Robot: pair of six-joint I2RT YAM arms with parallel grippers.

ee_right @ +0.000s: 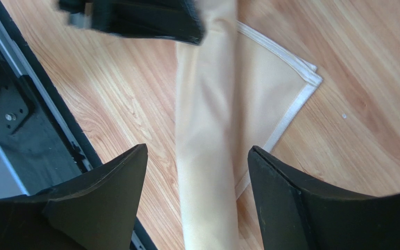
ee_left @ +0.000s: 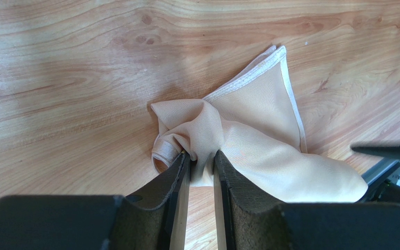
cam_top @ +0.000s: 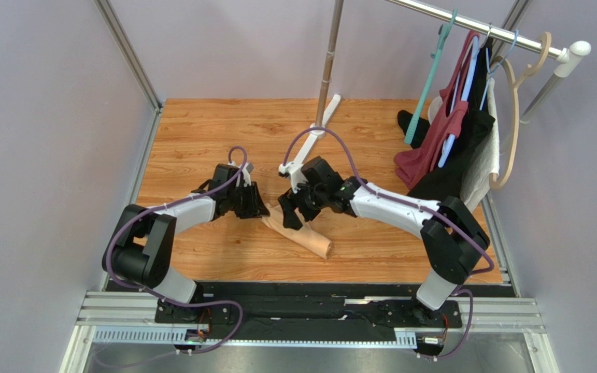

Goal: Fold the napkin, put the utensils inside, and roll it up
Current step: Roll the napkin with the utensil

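Note:
The peach-tan napkin (cam_top: 303, 231) lies rolled into a tube on the wooden table (cam_top: 200, 140), running from between the grippers toward the front right. My left gripper (cam_top: 253, 203) is shut on the roll's left end; in the left wrist view the fabric (ee_left: 249, 135) bunches between the fingertips (ee_left: 202, 161). My right gripper (cam_top: 290, 214) is open and straddles the roll (ee_right: 207, 156) from above, fingers apart on each side. A loose hemmed corner (ee_right: 301, 86) sticks out flat beside the roll. The white spoon is hidden.
A metal pole (cam_top: 329, 62) with a long white foot (cam_top: 309, 144) stands behind the right gripper. Dark red, black and white garments (cam_top: 453, 148) hang on a rack at back right. The black base rail (ee_right: 9, 120) lies along the table's near edge.

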